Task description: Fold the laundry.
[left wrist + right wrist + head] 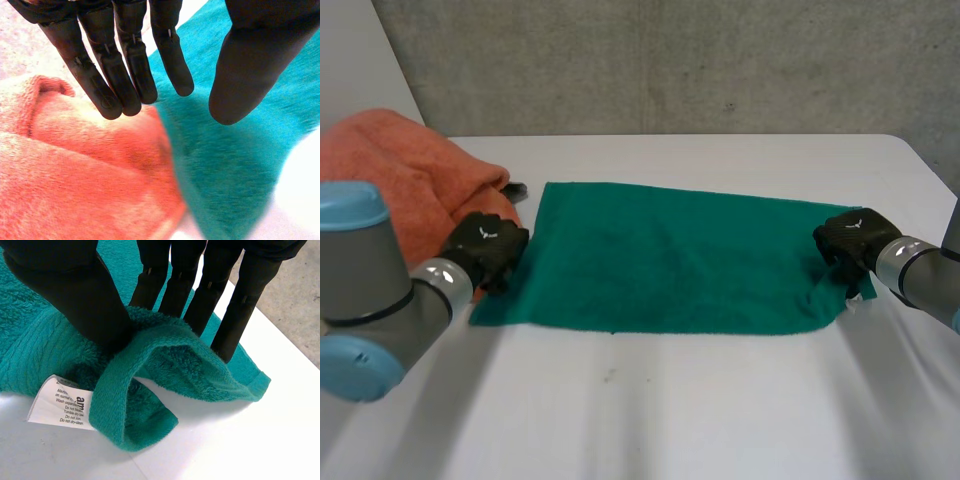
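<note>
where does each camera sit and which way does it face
Head view: between and behind the arms, looking down at the white table and green towel; left hand and right hand show at its ends.
Left wrist view: on the left wrist, looking along its open fingers to where the orange towel meets the green one.
Right wrist view: on the right wrist, looking along fingers and thumb pinching the green towel's edge by its label.
All three share the green towel.

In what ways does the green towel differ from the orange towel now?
The green towel lies spread flat on the table; the orange towel is bunched in a heap. The right hand pinches the green towel's edge; no hand grips the orange towel, the left hand being open. Both are fluffy cloth.
</note>
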{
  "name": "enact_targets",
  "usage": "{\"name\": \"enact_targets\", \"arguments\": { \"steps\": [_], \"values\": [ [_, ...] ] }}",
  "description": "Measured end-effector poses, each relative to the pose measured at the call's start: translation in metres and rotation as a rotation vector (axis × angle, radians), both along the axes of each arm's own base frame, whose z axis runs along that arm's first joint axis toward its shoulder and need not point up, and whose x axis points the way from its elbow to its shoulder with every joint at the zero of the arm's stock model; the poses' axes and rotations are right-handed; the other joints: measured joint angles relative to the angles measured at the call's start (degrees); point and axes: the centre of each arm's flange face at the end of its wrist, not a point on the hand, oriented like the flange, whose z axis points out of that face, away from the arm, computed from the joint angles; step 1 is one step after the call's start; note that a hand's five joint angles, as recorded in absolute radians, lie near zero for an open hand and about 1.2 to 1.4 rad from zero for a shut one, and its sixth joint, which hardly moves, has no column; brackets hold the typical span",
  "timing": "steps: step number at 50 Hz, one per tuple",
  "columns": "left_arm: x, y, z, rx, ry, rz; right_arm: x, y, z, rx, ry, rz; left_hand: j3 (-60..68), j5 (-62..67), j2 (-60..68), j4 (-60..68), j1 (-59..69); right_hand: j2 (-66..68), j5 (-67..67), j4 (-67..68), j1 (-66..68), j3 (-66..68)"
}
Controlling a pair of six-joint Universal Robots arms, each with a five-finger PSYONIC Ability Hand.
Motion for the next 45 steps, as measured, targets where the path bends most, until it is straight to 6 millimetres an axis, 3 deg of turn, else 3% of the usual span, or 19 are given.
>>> {"name": "enact_targets", "arguments": {
  "steps": [5, 10, 17, 32, 45],
  "values": [
    [0.001, 0.029, -0.011, 0.087, 0.027, -0.04, 0.001, 0.001, -0.001, 0.003, 0.001, 0.004, -0.4, -0.4, -0.2, -0.3, 0.0, 0.0, 0.0, 0.0, 0.0, 0.0],
    [0.003, 0.041, -0.032, 0.145, -0.017, -0.078, 0.001, 0.001, -0.001, 0.006, 0.0, 0.005, -5.2, -5.5, -5.3, -5.3, -5.1, 0.0, 0.0, 0.0, 0.0, 0.0],
    [0.005, 0.026, -0.046, 0.125, -0.101, -0.068, 0.002, 0.002, -0.001, 0.013, 0.0, 0.005, -6.9, -7.5, -6.9, -7.2, -6.3, 0.0, 0.0, 0.0, 0.0, 0.0],
    [-0.013, -0.005, -0.038, -0.031, -0.097, -0.062, 0.004, 0.009, -0.004, 0.035, -0.001, 0.027, -7.6, -8.1, -7.3, -7.7, -6.8, 0.0, 0.0, 0.0, 0.0, 0.0],
    [-0.018, -0.021, -0.054, -0.055, -0.134, -0.073, 0.007, 0.012, -0.008, 0.046, 0.0, 0.042, -15.5, -15.9, -15.0, -15.6, -14.7, 0.0, 0.0, 0.0, 0.0, 0.0]
  ]
}}
